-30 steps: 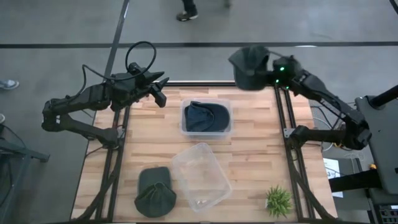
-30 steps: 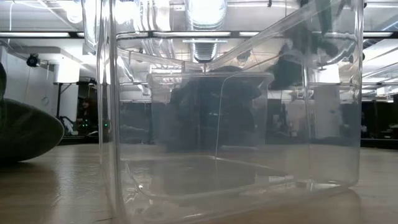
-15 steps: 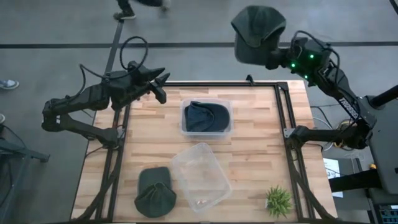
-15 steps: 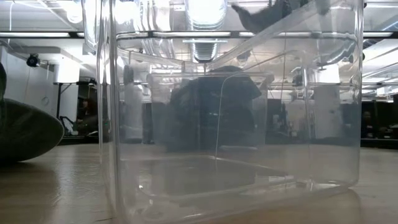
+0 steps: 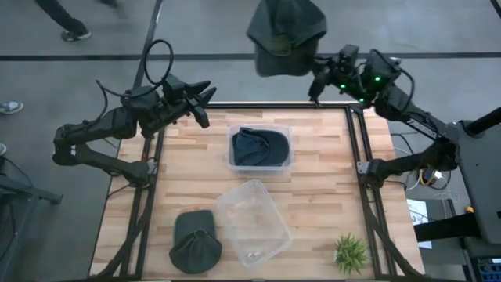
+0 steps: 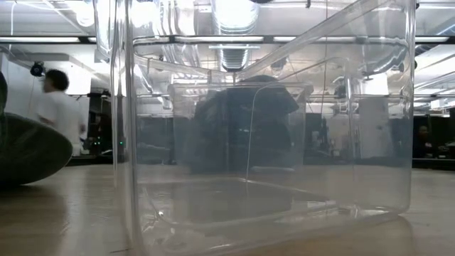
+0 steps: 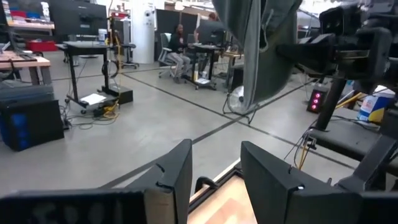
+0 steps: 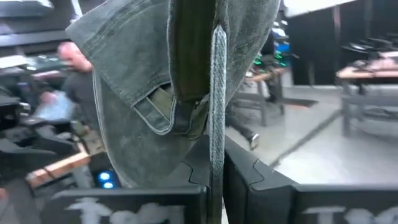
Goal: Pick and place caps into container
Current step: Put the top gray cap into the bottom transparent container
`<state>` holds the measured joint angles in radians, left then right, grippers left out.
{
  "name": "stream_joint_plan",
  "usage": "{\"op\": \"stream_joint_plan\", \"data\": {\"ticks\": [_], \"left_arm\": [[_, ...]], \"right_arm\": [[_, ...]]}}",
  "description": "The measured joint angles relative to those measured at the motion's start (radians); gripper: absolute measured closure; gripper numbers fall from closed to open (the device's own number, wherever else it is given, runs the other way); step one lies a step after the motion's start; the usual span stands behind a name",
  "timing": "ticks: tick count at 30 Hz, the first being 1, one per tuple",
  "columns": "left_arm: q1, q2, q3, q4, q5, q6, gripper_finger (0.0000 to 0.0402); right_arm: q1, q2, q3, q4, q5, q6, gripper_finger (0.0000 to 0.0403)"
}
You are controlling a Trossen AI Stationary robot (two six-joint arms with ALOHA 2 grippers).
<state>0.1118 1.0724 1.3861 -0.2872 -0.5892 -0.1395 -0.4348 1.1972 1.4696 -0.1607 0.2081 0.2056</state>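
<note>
My right gripper is raised over the table's far edge and shut on a dark olive cap, which fills the right wrist view and shows in the left wrist view. A navy cap lies in the clear container at the table's middle. Another olive cap lies flat near the table's near-left corner and shows at the low view's left. My left gripper is open at the far-left corner, touching nothing. My right gripper pinches a stitched edge of the olive cap between its two fingers. The fingers come about level from the table's right. The cap is lifted clear of the table and hangs slack at the fingers.
A second clear container stands skewed near the table's near edge and fills the low view. A small green plant sits at the near-right corner. A person walks beyond the table. Bare wood shows on the table's right side.
My right gripper has risen and swung toward the table's left along the far edge, carrying the olive cap higher and leftward. The cap now hangs above the far edge near its middle. A person has walked past behind the table.
</note>
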Motion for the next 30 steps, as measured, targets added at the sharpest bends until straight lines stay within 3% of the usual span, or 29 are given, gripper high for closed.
{"op": "stream_joint_plan", "data": {"ticks": [4, 13, 22, 25, 28, 30], "left_arm": [[0.0, 0.011, 0.0, 0.001, 0.0, 0.0, 0.0271], [0.0, 0.046, 0.0, 0.002, 0.005, 0.009, 0.0271], [0.0, 0.043, 0.0, 0.003, 0.015, 0.007, 0.0274], [0.0, 0.038, 0.001, 0.004, 0.03, 0.004, 0.0302], [-0.001, 0.038, 0.001, 0.001, 0.034, -0.007, 0.0368], [0.006, 0.037, 0.001, -0.007, 0.081, -0.051, 0.0388]], "right_arm": [[0.049, 0.077, 0.02, 0.085, -0.007, -0.004, 0.039], [0.14, 0.253, 0.115, 0.089, -0.034, -0.027, 0.039], [0.187, 0.324, 0.219, 0.053, -0.036, -0.094, 0.039], [0.187, 0.325, 0.242, 0.023, -0.034, -0.099, 0.039], [0.186, 0.324, 0.244, 0.018, -0.03, -0.109, 0.039], [0.186, 0.322, 0.241, 0.016, -0.029, -0.11, 0.0389]]}}
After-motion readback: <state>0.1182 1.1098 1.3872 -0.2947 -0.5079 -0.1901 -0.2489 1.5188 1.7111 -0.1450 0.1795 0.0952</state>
